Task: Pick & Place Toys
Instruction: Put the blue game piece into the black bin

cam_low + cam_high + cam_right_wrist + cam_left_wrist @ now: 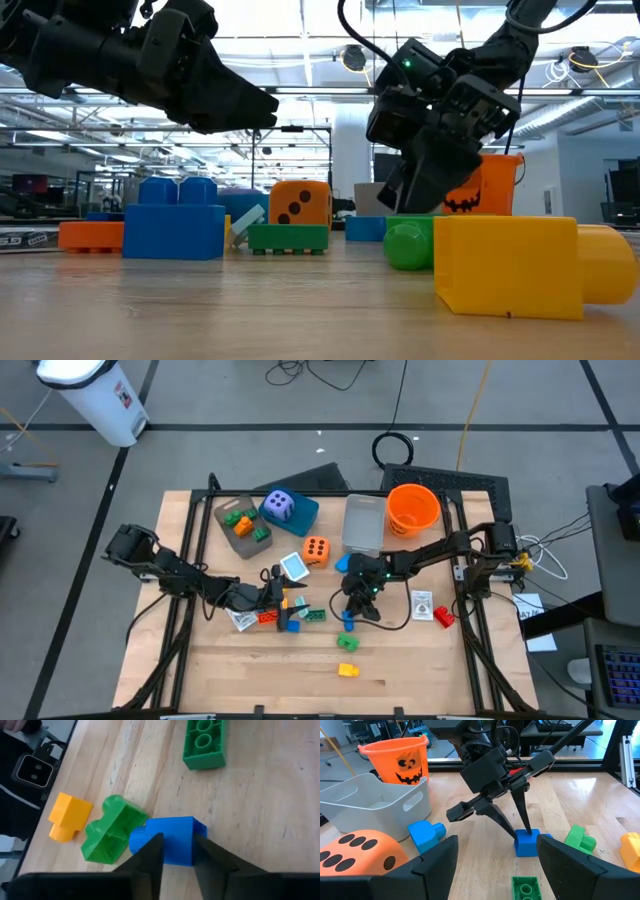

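Dice: two, a purple die (279, 506) and an orange die (316, 550).
Blue bricks: three (348, 622), (291, 624), (343, 563).
Green bricks: five, two loose on the tabletop (347, 644), (315, 615) and three in the tray (238, 517), (261, 534).
Red bricks: two (268, 617), (443, 618).
Orange bricks: two (297, 602), (243, 527).
Yellow bricks: one (347, 670).
Cards: two plainly seen (294, 567), (421, 605); a third pale piece (243, 620) may be another.
Containers: four, an orange bucket (413, 508), a pale bin (364, 523), a teal box (300, 515), a tray (228, 535).
Arms: two, each with one hand, the left hand (272, 592) and the right hand (350, 610).
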